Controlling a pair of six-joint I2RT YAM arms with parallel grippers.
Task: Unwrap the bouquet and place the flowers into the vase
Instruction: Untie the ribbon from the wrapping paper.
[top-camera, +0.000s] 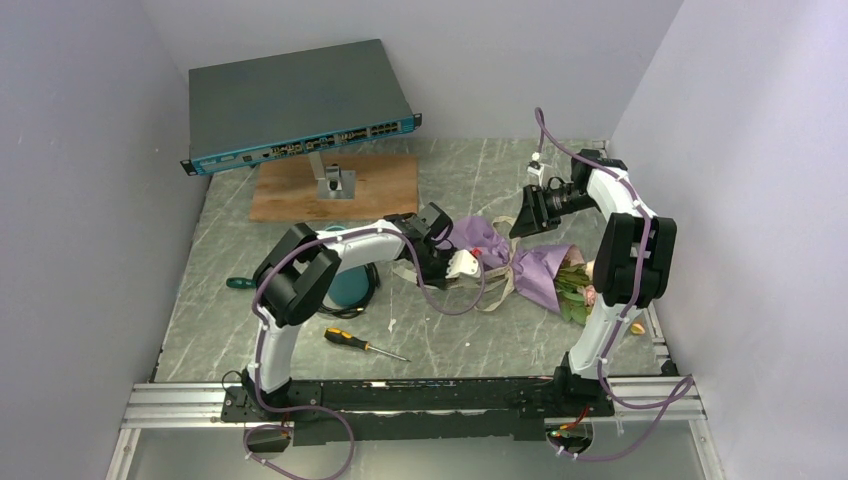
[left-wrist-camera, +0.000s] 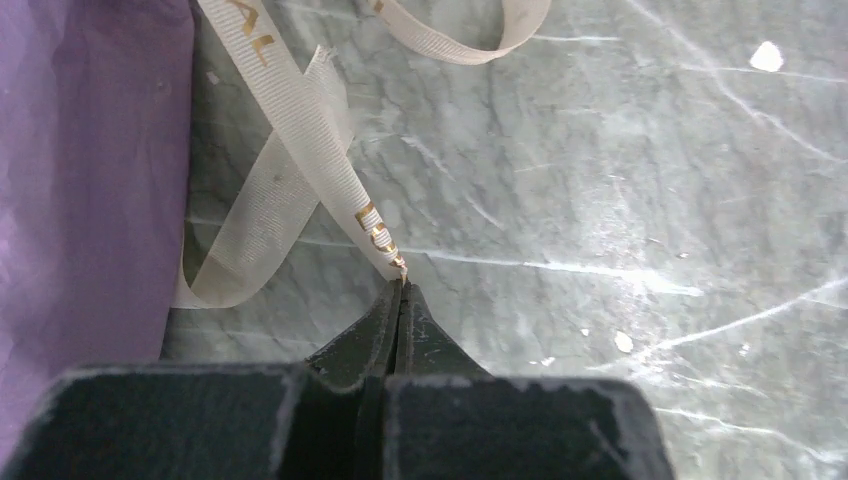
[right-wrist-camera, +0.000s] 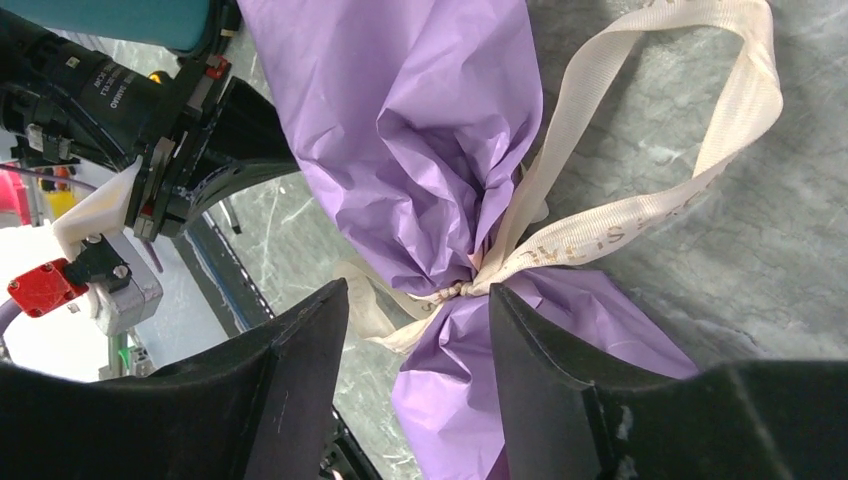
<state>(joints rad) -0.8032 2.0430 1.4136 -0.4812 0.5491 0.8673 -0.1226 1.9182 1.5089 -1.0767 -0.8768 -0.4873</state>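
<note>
My left hand (left-wrist-camera: 400, 292) is clamped on the ribbon (left-wrist-camera: 300, 130) end; my right hand (right-wrist-camera: 418, 300) stands open (jaws flanking the knot (right-wrist-camera: 462, 290)) over the bouquet (right-wrist-camera: 420, 120).

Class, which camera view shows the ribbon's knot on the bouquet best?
Right wrist: the knot sits close and sharp. Left wrist shows only a tail of the ribbon; top external makes it tiny.

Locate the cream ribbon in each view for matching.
Top external: cream ribbon at centre, tied around the bouquet.
Left wrist: ribbon upper left, end pinched in the left gripper.
Right wrist: ribbon knotted at centre, looping upper right.
Shared landmark: purple wrapping paper.
</note>
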